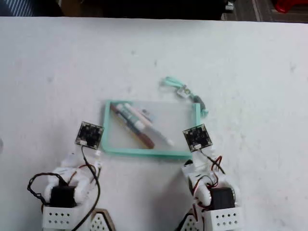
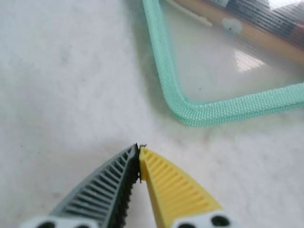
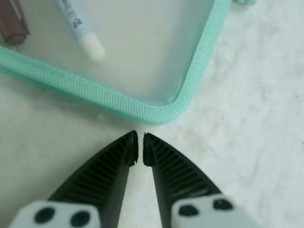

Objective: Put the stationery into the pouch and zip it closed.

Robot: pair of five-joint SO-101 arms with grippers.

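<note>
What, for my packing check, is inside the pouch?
Through the clear pouch face show a brown pen and whitish pens, lying together. Anything beneath them is covered.

The pouch [image 1: 144, 152] is clear with mint-green woven edging. The left gripper [image 2: 139, 161] has one grey and one yellow ribbed finger; the right gripper's [image 3: 140, 149] are black.

the pouch [image 2: 164, 71] and its pens [image 2: 256, 35] run past the left wrist view's edge.
</note>
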